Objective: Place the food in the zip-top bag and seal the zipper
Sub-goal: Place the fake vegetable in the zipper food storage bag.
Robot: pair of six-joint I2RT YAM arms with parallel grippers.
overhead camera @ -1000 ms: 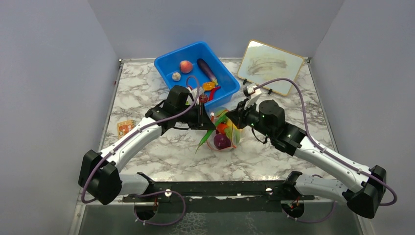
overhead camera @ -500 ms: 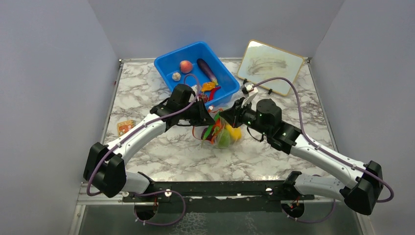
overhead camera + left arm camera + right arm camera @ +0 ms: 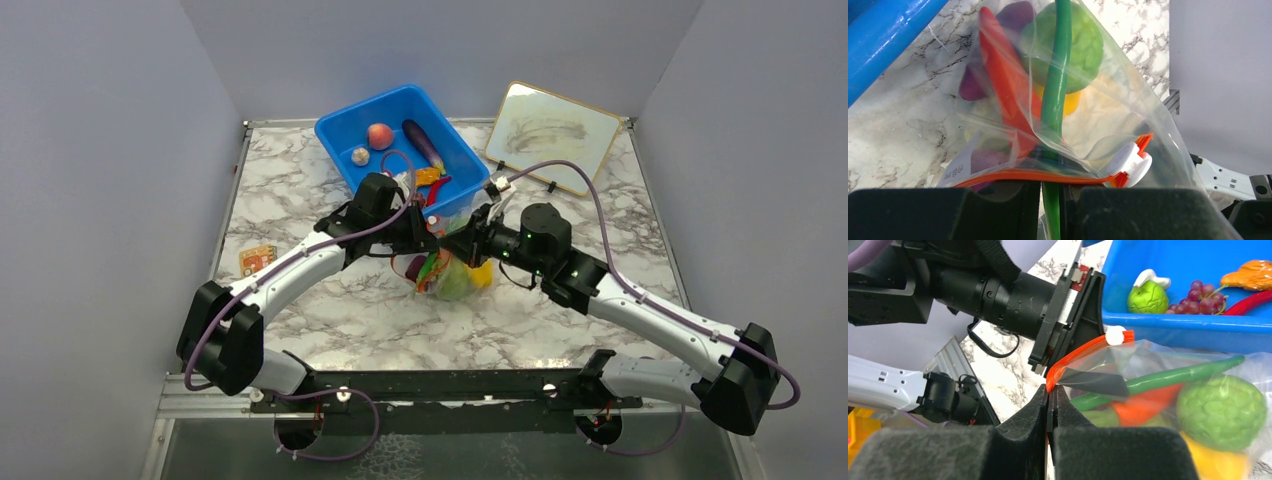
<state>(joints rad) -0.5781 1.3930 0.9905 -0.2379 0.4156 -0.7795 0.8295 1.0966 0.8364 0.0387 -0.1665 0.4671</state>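
Observation:
The clear zip-top bag [image 3: 452, 275] hangs between my two grippers, just in front of the blue bin. It holds a green cabbage [image 3: 1073, 47], an orange carrot [image 3: 1008, 80], a long green pod [image 3: 1060, 75], a yellow pepper [image 3: 1073, 102] and purple pieces. The red-orange zipper [image 3: 1038, 176] runs along its mouth, with a white slider [image 3: 1130, 161] at one end. My left gripper [image 3: 1050, 205] is shut on the green pod, at the bag's mouth. My right gripper [image 3: 1050, 402] is shut on the zipper strip [image 3: 1073, 357]. In the top view the left gripper [image 3: 430, 240] and right gripper [image 3: 453, 244] almost touch.
The blue bin [image 3: 340, 125] behind the bag holds a peach [image 3: 379, 135], an eggplant [image 3: 423, 145], a white piece [image 3: 360, 155], grapes [image 3: 1200, 296] and a red chili [image 3: 1248, 302]. A whiteboard [image 3: 552, 135] leans at the back right. A small card [image 3: 257, 260] lies at the left.
The right gripper has moved toward the left one, which has moved down and a little toward the bin. The bag has come with them, and its mouth is now bunched between them.

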